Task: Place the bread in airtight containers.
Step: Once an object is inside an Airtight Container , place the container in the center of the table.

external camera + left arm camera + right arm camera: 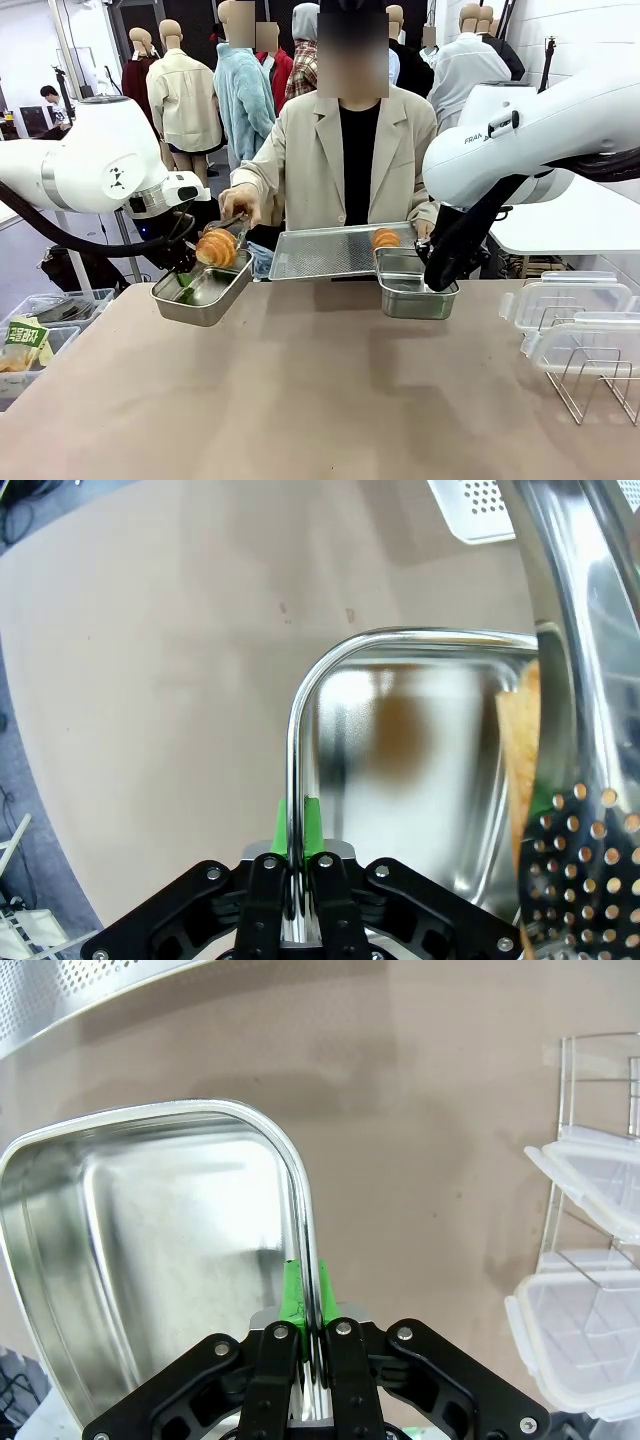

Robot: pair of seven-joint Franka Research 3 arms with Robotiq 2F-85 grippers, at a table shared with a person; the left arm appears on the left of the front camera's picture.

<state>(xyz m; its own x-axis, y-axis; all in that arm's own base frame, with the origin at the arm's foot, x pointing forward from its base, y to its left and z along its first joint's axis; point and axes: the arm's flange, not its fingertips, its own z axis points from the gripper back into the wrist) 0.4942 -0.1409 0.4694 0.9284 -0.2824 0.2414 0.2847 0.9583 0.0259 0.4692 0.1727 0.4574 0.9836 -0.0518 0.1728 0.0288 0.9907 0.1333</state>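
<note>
Jaws on my left gripper (298,825) clamp the left container (196,303) by its rim; my right gripper (305,1290) clamps the right container (415,300) likewise. A person's tongs (233,226) hold a roll (217,248) just over the left one, and another roll (385,238) sits on the tray (320,255). Filling is under way, I judge; I should hold both level.

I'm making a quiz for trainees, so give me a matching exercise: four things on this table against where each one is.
1 left bread
2 right bread
3 right container
4 clear lids

A on the wire rack
B on the flat tray
C in tongs over the left container
D in the right gripper, empty

Pairs: 1-C, 2-B, 3-D, 4-A
</note>
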